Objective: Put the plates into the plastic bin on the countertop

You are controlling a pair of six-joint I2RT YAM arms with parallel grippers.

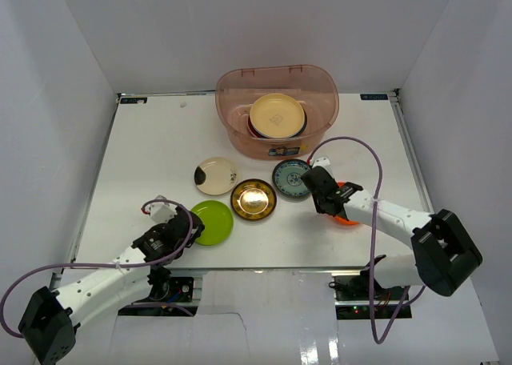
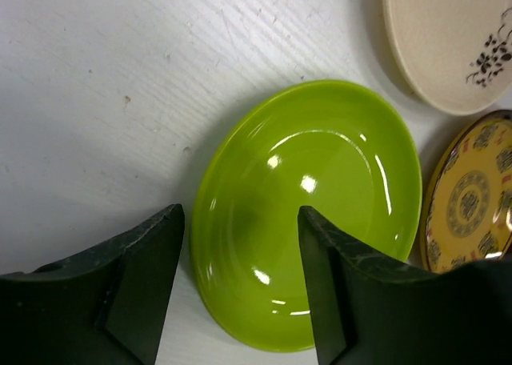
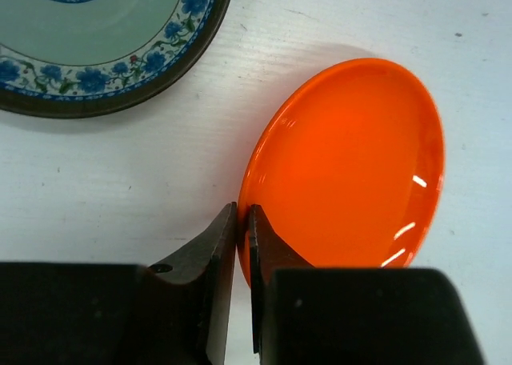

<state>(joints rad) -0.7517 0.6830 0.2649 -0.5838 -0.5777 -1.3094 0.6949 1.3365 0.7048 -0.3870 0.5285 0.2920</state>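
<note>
The plastic bin (image 1: 320, 89) stands at the back of the countertop (image 1: 144, 165) and holds a tan plate (image 1: 276, 114) on top of other plates. A cream plate (image 1: 215, 174), a gold plate (image 1: 254, 199), a dark teal plate (image 1: 290, 178) and a lime green plate (image 1: 216, 223) lie in front of it. My left gripper (image 2: 240, 221) is open, its fingers straddling the lime green plate's (image 2: 320, 197) near rim. My right gripper (image 3: 242, 221) is shut on the rim of the orange plate (image 3: 352, 165), which shows partly under the arm in the top view (image 1: 346, 218).
White walls enclose the countertop. The dark teal plate (image 3: 96, 45) lies just left of the orange one. The cream plate (image 2: 448, 37) lies behind and the gold plate (image 2: 472, 197) right of the lime green one.
</note>
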